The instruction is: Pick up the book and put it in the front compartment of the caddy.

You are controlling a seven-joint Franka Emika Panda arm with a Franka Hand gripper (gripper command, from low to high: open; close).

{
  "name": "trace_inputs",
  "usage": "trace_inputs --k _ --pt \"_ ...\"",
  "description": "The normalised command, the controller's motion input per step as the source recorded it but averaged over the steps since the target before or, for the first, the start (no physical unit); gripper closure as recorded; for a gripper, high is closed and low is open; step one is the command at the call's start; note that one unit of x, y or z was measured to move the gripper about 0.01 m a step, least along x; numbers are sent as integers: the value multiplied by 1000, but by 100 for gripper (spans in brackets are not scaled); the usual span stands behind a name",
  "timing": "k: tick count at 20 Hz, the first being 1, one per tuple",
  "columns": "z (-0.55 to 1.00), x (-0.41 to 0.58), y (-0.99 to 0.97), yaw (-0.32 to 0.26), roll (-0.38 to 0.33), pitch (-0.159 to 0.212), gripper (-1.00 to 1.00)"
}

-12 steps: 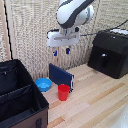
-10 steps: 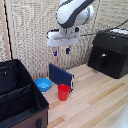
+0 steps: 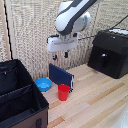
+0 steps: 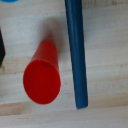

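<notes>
The book [image 3: 61, 76], thin and dark navy blue, stands upright on its edge on the wooden table. In the wrist view the book [image 4: 76, 50] appears as a long blue strip seen from above. My gripper [image 3: 60, 55] hangs a short way above the book's top edge, open, with nothing between its fingers. The caddy [image 3: 15, 95], a large black fabric box with dividers, stands at the exterior view's left, and a sliver of the caddy [image 4: 1, 47] shows at the wrist picture's border.
A red cup [image 3: 63, 92] [image 4: 42, 75] stands close in front of the book. A small blue bowl [image 3: 43, 84] sits between the book and the caddy. A black boxy machine [image 3: 110, 52] stands at the exterior view's right.
</notes>
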Motion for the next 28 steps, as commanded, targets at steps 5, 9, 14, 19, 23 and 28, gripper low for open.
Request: trace_inputs --k 5,9,14,19,23,28 --pt "-226 267 -115 195 -11 97 -100" --pt "-274 350 -93 203 -31 60 -100" --pt "-218 326 -14 142 -47 56 -100" --pt "-179 232 -1 75 -31 55 -100" --pt "-176 206 -86 44 0 60 -100" --pt "-81 177 -162 -5 0 72 100"
